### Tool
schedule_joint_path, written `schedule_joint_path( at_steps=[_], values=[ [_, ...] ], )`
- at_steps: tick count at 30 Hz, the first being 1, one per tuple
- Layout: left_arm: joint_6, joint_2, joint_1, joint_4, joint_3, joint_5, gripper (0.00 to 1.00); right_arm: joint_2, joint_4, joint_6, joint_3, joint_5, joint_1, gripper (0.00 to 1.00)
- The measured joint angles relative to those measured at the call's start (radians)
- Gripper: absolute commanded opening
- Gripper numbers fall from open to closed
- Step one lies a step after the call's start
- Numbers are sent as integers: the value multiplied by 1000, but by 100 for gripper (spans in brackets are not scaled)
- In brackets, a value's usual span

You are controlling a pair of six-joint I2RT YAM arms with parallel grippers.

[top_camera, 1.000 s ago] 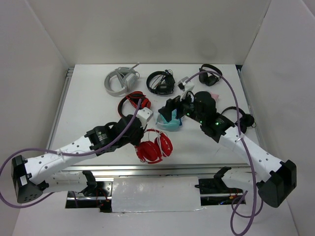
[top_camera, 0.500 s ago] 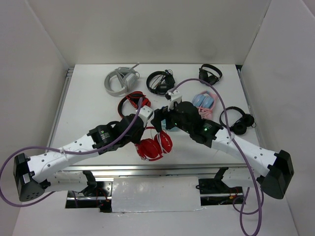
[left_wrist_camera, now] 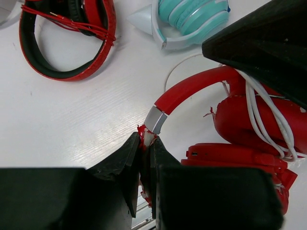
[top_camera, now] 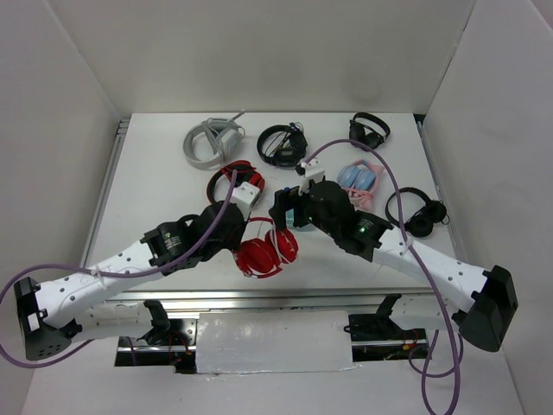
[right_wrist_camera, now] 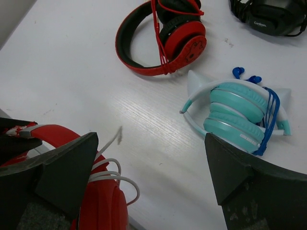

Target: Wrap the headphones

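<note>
1. Headphones (top_camera: pixel 268 252): red, folded, at the table's (top_camera: pixel 155 173) near edge, centre; white cable (left_wrist_camera: pixel 255 111) looped over an earcup.
2. Your left gripper (left_wrist_camera: pixel 146 143): pinched tight on their band end.
3. Your right gripper (right_wrist_camera: pixel 151 143): jaws wide, holding nothing, at their far side.
4. Teal headphones (right_wrist_camera: pixel 235 112) and red-and-black headphones (right_wrist_camera: pixel 158 36): close behind.

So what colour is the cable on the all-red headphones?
White; the cable shows best in the left wrist view.

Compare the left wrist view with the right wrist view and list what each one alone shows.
Left wrist only: the headphones' stacked earcups and whole headband arc. Right wrist only: black headphones and the entire teal headphones. Both: the white cable, the red-and-black headphones, part of the headphones.
</note>
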Motion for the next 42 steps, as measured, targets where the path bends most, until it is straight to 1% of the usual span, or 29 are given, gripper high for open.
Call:
schedule_joint_path(
  at_steps=[4, 8, 14, 19, 29, 35, 42],
  values=[
    [-7, -9, 11, 1, 0, -16, 0, -11, 10, -3, 1, 28, -2, 100],
    [-36, -43, 64, 2, -1, -25, 0, -54, 27, 0, 2, 73, -20, 100],
    [-106, -125, 161, -24, -21, -37, 0, -196, 92, 20, -45, 90, -112, 100],
    [-167, -143, 193, -110, -21, -60, 0, -272, 104, 46, -123, 48, -186, 100],
    [-342, -143, 249, -306, -17, -93, 0, -297, 126, 99, -219, -5, -244, 100],
    [-373, -172, 304, -316, -64, -58, 0, -297, 142, 111, -248, -32, -273, 100],
    [-369, -137, 410, -328, -111, 25, 0, -274, 173, 127, -279, -73, -302, 100]
  ],
)
